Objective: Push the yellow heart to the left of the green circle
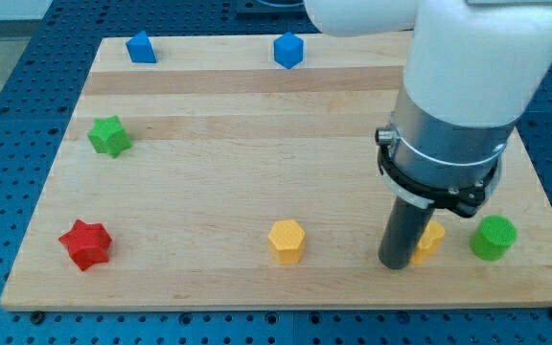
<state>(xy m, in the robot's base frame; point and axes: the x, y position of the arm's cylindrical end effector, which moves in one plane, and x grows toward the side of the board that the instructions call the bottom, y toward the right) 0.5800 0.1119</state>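
In the single camera view, a pale wooden board is seen lying on a blue perforated table. The white and grey arm is shown reaching down from the view's top right, ending in a dark rod whose lower end, my tip, is planted on the board near the bottom edge.

The yellow heart is largely hidden behind the rod; only its right part is shown, pressed against or just beside the tip on the view's right. Its shape cannot be made out clearly from what is visible. The green circle is seen a little further to the view's right, near the heart but apart from it, so the heart is placed between the tip and the circle.

A yellow hexagon is set to the view's left of the tip, well apart from it. A red star is found at the bottom left, a green star at the left edge, and two blue blocks along the top: a blue triangle and a blue cube.

No jaws are carried by this arm, so nothing is grasped; contact is made by the rod alone.
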